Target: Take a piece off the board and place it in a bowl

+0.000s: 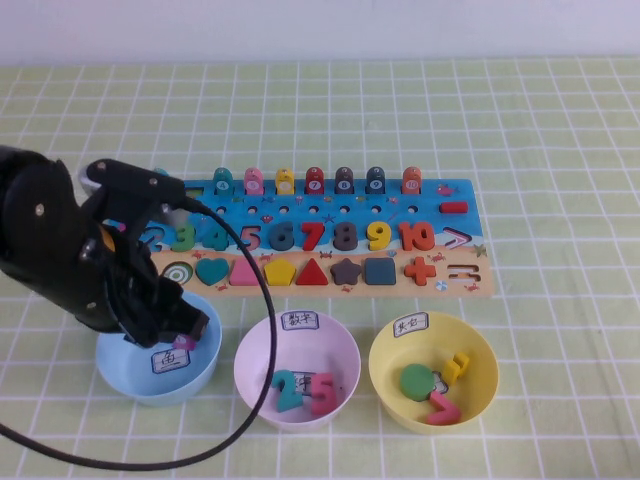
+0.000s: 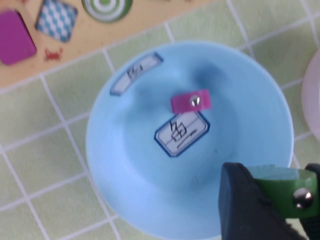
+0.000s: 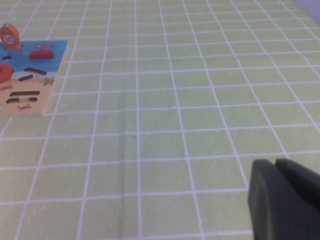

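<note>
My left gripper (image 1: 188, 330) hangs over the light blue bowl (image 1: 140, 378). In the left wrist view the left gripper (image 2: 282, 196) is shut on the green piece (image 2: 287, 192), held above the bowl's (image 2: 130, 165) inside. A pink token (image 2: 190, 101) lies in the bowl beside a white label. In the high view the arm hides the green piece. The board (image 1: 300, 210) lies behind the bowls; its near edge shows in the left wrist view (image 2: 75, 57). My right gripper (image 3: 282, 197) is shut and empty over bare tablecloth, out of the high view.
A pale pink bowl (image 1: 297, 340) with number pieces and a yellow bowl (image 1: 433, 342) with pieces stand right of the blue bowl. Several arch-topped tokens (image 1: 314, 181) stand along the board's far edge. A black cable (image 1: 262, 330) loops over the table's front left.
</note>
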`<state>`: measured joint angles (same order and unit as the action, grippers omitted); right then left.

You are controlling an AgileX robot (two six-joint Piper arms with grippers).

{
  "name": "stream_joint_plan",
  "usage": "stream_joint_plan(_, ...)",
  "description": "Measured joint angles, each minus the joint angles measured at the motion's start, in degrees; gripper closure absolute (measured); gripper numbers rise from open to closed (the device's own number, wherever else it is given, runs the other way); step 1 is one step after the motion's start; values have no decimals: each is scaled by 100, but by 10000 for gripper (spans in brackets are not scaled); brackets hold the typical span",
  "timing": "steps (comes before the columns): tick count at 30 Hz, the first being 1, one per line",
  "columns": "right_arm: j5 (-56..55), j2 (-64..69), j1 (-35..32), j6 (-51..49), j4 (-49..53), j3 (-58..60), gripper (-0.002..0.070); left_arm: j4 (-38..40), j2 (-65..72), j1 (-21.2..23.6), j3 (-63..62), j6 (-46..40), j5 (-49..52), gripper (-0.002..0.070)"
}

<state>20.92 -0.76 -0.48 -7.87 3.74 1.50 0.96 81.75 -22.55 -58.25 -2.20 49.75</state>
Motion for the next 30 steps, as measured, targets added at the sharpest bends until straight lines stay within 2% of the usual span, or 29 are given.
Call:
stream_joint_plan(10,4,0,0,0,0,0,694,-25,-44,0,352,27,-463,477)
stream_joint_plan(23,4,0,0,0,0,0,694,-96,281,0,368,27,-574,475)
stream_joint_plan(26,4,0,0,0,0,0,694,-96,549,0,368,139,-574,431)
stream_joint_plan(30,4,0,0,0,0,0,694,-96,779,0,368,263,-633,320)
